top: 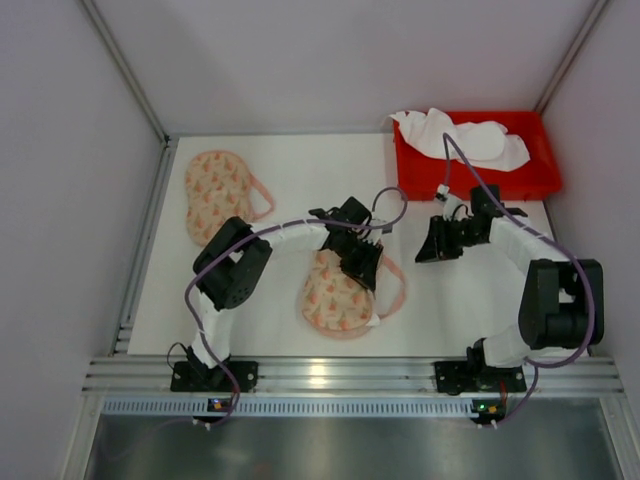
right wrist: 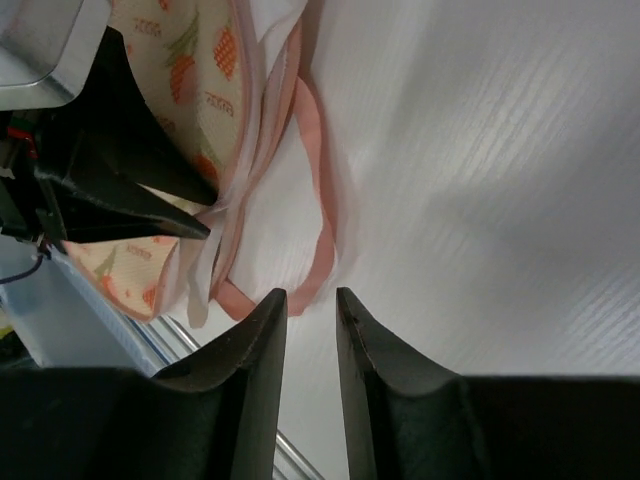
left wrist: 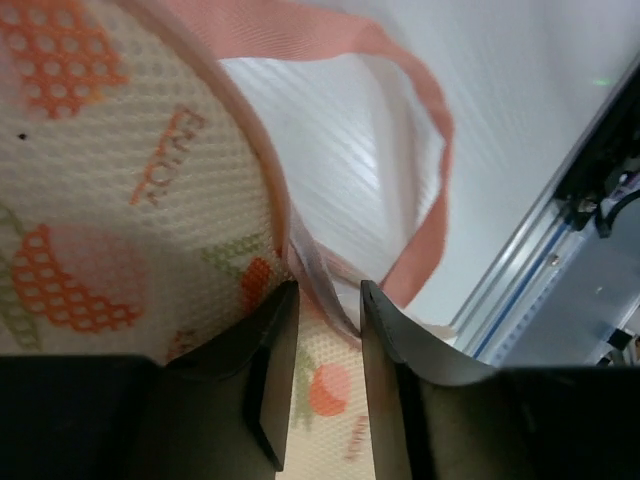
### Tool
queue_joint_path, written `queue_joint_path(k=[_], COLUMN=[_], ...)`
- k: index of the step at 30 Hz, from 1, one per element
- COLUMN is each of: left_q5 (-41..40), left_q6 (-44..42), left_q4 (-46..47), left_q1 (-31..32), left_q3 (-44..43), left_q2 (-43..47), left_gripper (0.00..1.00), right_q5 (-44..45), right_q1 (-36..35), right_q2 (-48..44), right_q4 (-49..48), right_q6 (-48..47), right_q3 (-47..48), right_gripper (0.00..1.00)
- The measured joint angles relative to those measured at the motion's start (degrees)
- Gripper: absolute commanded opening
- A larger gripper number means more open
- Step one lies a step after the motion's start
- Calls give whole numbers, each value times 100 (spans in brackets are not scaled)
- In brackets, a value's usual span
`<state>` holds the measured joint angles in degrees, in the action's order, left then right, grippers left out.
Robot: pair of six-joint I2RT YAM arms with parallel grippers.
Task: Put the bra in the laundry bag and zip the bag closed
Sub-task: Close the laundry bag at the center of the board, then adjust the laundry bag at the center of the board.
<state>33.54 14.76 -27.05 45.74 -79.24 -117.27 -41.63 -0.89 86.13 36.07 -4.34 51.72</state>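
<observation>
On the white surface [top: 300, 160], a peach-patterned mesh laundry bag [top: 335, 300] lies just toward 6 o'clock of centre. Its pink loop handle [top: 398, 290] curls out at its 3 o'clock side. The left pincer [top: 362, 262] is down over the bag's 1 o'clock edge. In the left wrist view its jaws stand a narrow gap apart, with the bag's pale seam running into that gap and the pink rim touching one fingertip [left wrist: 285, 295]. The right pincer [top: 437, 245] hangs at about 3 o'clock of centre, apart from the bag. Its jaws are slightly parted with nothing between them and only bare surface beneath. From its wrist camera a strip of white fabric [right wrist: 200, 275] shows along the bag's edge, though whether this is the bra cannot be told. A heap of white garments [top: 470, 140] lies in the red bin [top: 530, 183] at 1 o'clock, well apart from both pincers. These look like bras, though their shape is not clear. A second patterned bag [top: 215, 195] lies flat at 10 o'clock.
</observation>
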Motion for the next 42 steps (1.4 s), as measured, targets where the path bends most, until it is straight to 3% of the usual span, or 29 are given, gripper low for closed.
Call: queue_joint_path(k=[2,5,9,12,20,25,28,33,38,39,42], left_q5=[7,9,33,142,223,326,415,525,568,581,634], left_q6=[-31,-57,-26,39,-92,-332,-481,-723,-876,-887,-892], left_q4=[2,13,131,293,92,-92,-166,-225,-243,-269,-341], left_q1=[0,-17,-140,-634,-3394,-4350,-4457,-4446,-4448,-4452,-4476], left_q3=[63,68,164,525,1397,1604,1770,1928,2140,2177,2227], left_q2=[278,938,1993,2747,2957,3082,3296,3604,3652,3652,3641], left_gripper=[46,48,46,45,43,44,44,44,44,44,44], right_q5=[-146,-431,-603,-562,-188,-4,223,826,1727,1904,2358], right_q1=[7,7,-120,-581,-1897,-2079,-2142,-2168,-2315,-2402,-2800], right_q2=[-122,-221,-227,-155,918,1932,2382,3086,3582,3587,3543], right_q4=[-9,-13,9,31,63,122,267,649,575,492,199], right_q6=[68,221,479,595,579,420,291,-170,-1021,-1279,-1910], right_q3=[-33,-33,-7,149,664,1174,1537,2857,4382,4527,4666], right_gripper=[37,48,52,52,40,22,16,15,26,32,37])
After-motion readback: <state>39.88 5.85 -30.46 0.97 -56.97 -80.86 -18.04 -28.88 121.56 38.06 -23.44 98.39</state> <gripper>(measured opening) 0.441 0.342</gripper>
